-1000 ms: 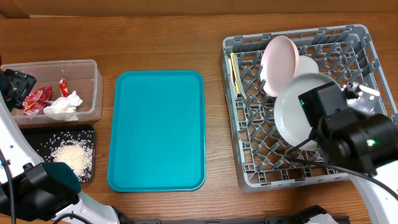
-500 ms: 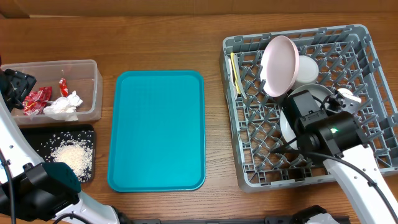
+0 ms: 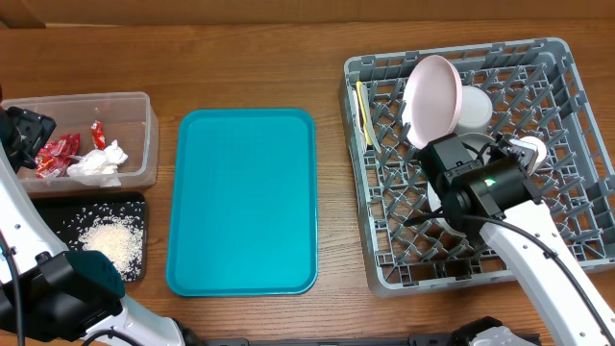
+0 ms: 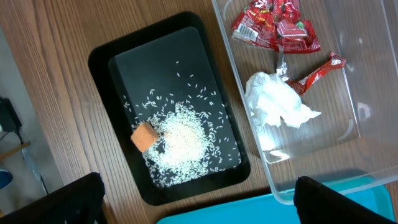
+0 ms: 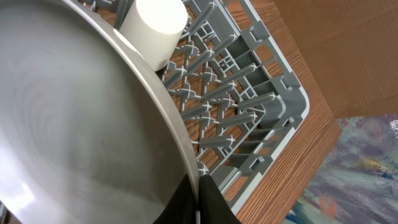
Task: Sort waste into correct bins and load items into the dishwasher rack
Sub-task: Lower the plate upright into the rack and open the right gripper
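While the right gripper [image 5: 198,194] pinches the rim of the grey round plate [image 5: 81,124] near the middle of the dishwasher rack [image 5: 264,106], the left gripper [image 4: 199,183] hangs spread above the black tray [image 4: 102,59].

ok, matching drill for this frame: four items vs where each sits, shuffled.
1 small orange food cube
2 crumpled white napkin
3 grey round plate
4 small white cup

A rim pinched by the right gripper
B shallow black rectangular tray
C ungripped, among the pegs of the grey plastic dishwasher rack
D clear rectangular plastic tub

Pairs: 1-B, 2-D, 3-A, 4-C
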You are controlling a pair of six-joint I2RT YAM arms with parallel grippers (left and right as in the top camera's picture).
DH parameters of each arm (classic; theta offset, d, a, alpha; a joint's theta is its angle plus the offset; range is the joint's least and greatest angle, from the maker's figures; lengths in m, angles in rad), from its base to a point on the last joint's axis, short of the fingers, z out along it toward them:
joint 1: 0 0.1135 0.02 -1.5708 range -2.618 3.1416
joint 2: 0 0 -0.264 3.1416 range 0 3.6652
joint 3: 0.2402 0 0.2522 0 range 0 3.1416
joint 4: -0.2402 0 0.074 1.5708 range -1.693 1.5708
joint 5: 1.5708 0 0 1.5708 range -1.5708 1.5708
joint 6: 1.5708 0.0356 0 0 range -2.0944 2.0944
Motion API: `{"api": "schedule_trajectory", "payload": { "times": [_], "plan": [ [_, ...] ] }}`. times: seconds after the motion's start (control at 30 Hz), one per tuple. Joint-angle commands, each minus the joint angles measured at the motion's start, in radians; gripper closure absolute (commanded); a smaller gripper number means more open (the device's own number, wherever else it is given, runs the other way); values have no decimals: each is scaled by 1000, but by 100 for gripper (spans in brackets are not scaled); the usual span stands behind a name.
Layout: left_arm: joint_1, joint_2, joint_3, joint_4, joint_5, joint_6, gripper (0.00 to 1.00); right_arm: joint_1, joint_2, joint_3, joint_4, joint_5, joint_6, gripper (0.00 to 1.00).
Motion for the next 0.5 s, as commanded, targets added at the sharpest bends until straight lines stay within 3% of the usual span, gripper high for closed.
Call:
{"api": "schedule_trajectory", "payload": {
  "times": [0.0, 0.17, 0.33, 0.37, 0.4, 0.47],
  "plan": [
    [-4, -19, 11, -2, -17, -21, 0, 6, 5, -5, 0, 27, 11, 96],
    [-4, -19, 11, -2, -17, -21, 0, 16, 4, -3, 3, -5, 11, 91],
    [-4, -19, 11, -3, -17, -21, 0, 67, 4, 22, 7, -17, 11, 78],
    [-4, -19, 11, -3, -17, -21, 0, 73, 4, 32, 6, -26, 11, 57],
    [-4, -19, 11, -3, -17, -21, 0, 76, 4, 45, 7, -46, 11, 0],
    [-4, -19, 11, -2, -17, -21, 0, 77, 3, 85, 6, -107, 11, 0]
  ]
}}
